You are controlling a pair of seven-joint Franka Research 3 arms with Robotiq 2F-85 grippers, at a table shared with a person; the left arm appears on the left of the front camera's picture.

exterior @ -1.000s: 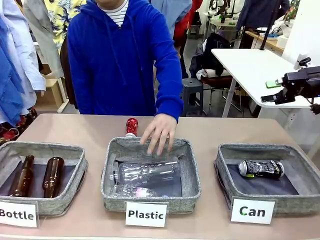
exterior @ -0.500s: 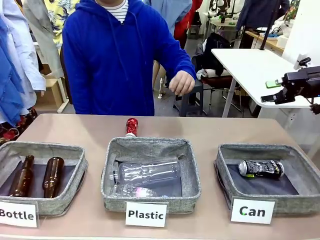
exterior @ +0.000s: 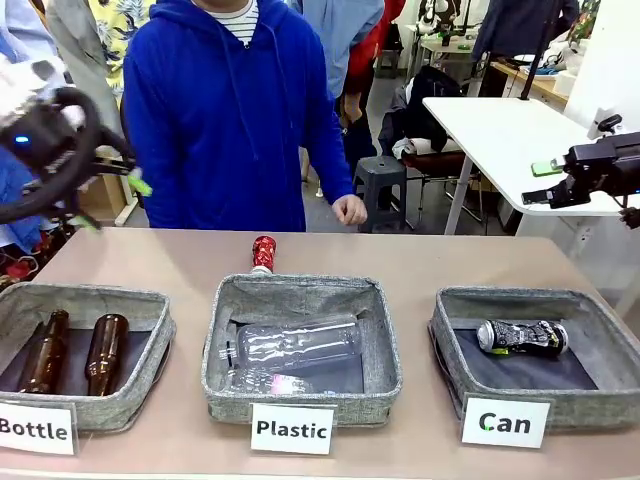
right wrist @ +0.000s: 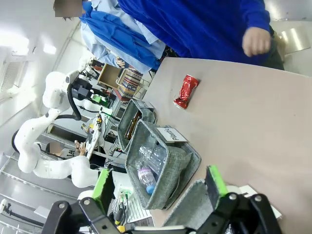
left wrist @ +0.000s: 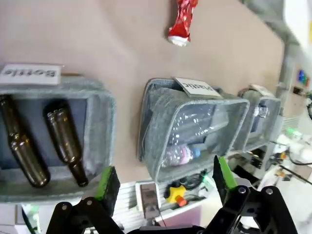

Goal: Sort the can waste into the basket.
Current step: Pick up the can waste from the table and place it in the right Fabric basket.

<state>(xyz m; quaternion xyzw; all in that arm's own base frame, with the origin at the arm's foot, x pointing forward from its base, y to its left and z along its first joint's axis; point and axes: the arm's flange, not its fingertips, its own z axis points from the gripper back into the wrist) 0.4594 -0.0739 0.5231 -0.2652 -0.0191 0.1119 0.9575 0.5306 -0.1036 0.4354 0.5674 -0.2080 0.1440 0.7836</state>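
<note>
A crushed red can (exterior: 263, 253) lies on the table just behind the middle basket; it is also in the left wrist view (left wrist: 181, 22) and the right wrist view (right wrist: 186, 91). A black-and-silver can (exterior: 522, 337) lies inside the grey basket (exterior: 446, 350) labelled "Can" at the right. My left gripper (exterior: 112, 203) hovers blurred at the upper left, above the table's far left corner, open and empty (left wrist: 165, 178). My right gripper (exterior: 537, 186) hangs high at the right, beyond the table, open with nothing between its fingers (right wrist: 158, 187).
The "Plastic" basket (exterior: 385, 350) in the middle holds clear bottles. The "Bottle" basket (exterior: 150, 340) at the left holds two brown glass bottles. A person in a blue hoodie stands at the far side, one hand (exterior: 350, 210) hanging by the table edge.
The person's hand has left the middle basket and dropped to their side. My left arm has swung into the front view at the upper left. The right arm has not moved.
</note>
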